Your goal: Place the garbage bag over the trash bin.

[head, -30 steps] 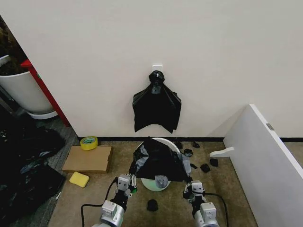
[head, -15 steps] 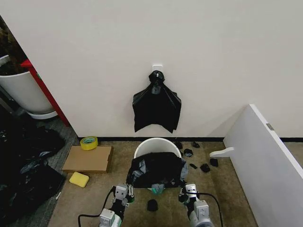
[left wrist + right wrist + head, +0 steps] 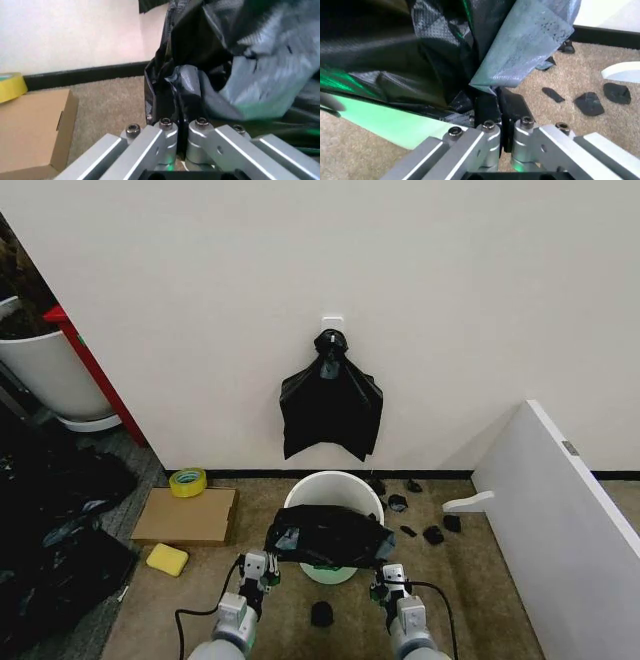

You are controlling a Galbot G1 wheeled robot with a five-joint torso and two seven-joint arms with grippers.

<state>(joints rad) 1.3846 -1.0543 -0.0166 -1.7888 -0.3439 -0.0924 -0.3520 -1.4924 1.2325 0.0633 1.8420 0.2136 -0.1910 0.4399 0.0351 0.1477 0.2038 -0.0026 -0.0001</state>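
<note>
Since a second ago: garbage bag drawn down and toward the robot, flattened from a raised tent into a low band across the near part of the trash bin, far rim now bared. Left gripper pinching the bag's left edge, jaws closed on a fold of film (plain in the left wrist view, bag bunched right at the fingertips). Right gripper clamped likewise on the right edge, black film gathered between its fingers.

Judging the step: spreading the mouth over the rim. Worth keeping both pinches firm and moving level, holding the hem taut and wider than the bin, lifting clear of the near rim before carrying it across. Thin film likely to slip or snag, so going slowly. Black scraps on the carpet beside the bin, out of the way.
</note>
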